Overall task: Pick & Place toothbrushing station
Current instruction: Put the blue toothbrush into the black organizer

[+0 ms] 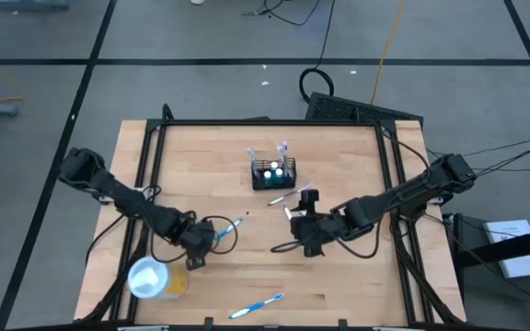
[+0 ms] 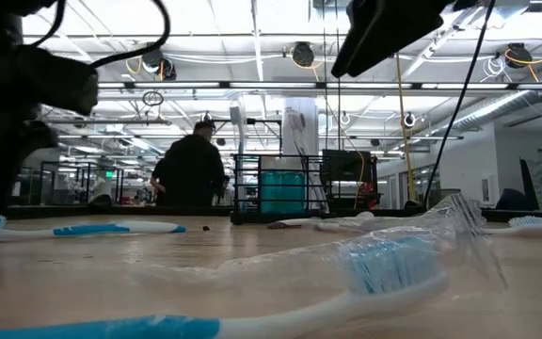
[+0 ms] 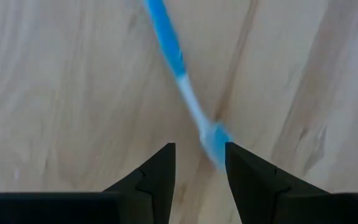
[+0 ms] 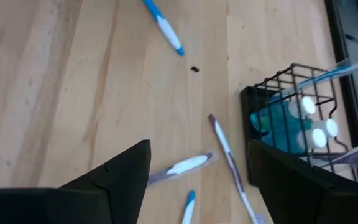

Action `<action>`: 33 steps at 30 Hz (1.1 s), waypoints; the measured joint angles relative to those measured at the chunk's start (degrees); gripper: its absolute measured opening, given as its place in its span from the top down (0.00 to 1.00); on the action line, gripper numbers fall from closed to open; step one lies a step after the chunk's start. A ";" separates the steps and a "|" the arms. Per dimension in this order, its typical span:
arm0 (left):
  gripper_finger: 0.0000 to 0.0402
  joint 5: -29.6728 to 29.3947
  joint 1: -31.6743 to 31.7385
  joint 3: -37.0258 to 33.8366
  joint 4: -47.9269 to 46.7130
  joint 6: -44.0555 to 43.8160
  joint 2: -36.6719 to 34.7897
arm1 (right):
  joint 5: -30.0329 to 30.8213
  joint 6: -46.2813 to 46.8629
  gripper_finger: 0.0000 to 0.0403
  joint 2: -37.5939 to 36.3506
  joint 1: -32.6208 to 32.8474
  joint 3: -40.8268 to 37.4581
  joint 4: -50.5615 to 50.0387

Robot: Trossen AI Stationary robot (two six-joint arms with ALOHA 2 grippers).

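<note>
Hiding toothbrush (image 3: 213, 140) tip, left hand (image 3: 201, 171)

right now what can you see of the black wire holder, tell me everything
The wire holder is a small black mesh box, likely metal, standing upright on the wooden table toward its far middle. It has compartments, open at the top. Inside sit teal bottles with white caps, and toothbrush handles lean out over its rim. A purple toothbrush lies on the table beside it. Neither pincer touches it.
</note>
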 joint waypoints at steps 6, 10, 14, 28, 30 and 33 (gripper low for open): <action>0.64 3.24 -2.28 -0.02 -3.71 -3.94 -0.07 | 3.59 1.83 0.35 0.00 1.90 0.00 -2.22; 0.64 6.77 -3.52 -0.07 4.15 -4.48 -0.09 | 4.12 2.72 0.35 0.00 2.19 0.00 -3.79; 0.64 8.27 -4.32 -0.07 10.67 -5.11 -0.11 | 4.10 2.94 0.35 0.00 2.18 0.00 -3.91; 0.64 2.70 -4.51 -1.30 9.71 -9.05 -0.11 | 4.10 2.95 0.35 0.00 2.18 0.00 -4.36; 0.64 0.15 -4.49 -1.31 8.46 -9.59 -0.11 | 4.08 2.94 0.35 0.00 2.18 0.00 -4.49; 0.64 -1.93 -4.49 -1.33 5.69 -9.83 -0.11 | 4.08 2.94 0.35 0.00 2.18 0.00 -4.92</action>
